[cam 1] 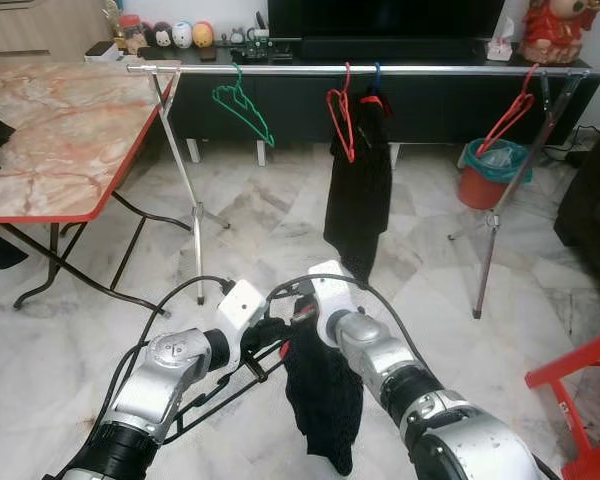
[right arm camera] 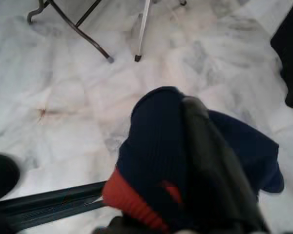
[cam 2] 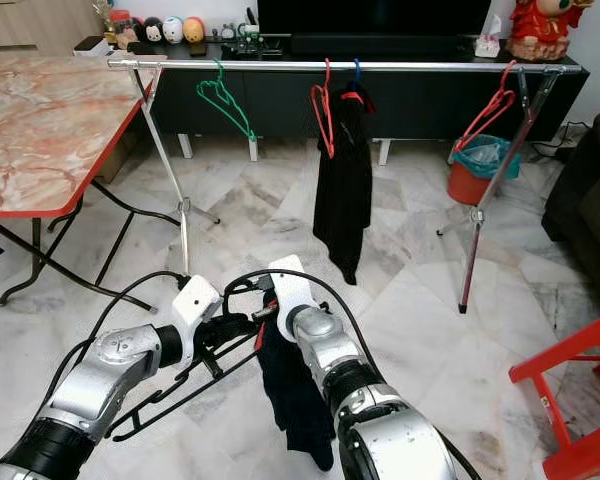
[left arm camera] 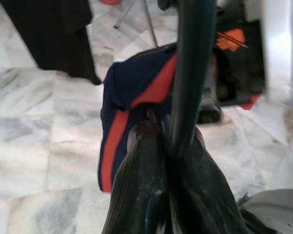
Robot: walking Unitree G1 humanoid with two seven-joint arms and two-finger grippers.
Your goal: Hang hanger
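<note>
Below rail [cam 1: 380, 70]: left gripper [left arm camera: 168, 146] clamped on black hanger [cam 2: 170, 395]; right gripper [cam 1: 298, 318] pinches navy, red-trimmed garment [cam 1: 325, 400] draped over it.

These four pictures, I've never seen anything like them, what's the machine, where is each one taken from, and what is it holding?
It is a walking robot with two silver arms, each ending in a white gripper with two black fingers. The two wide pictures come from its head, looking down and forward. The two close-ups come from cameras on its wrists, looking along the fingers.

Ahead stands a rail carrying a green hanger, red hangers and a hung black garment. A marble table is on the robot's left.

The left gripper is shut on a black hanger. The right gripper grips a dark blue garment with red trim, which hangs down toward the floor.
</note>
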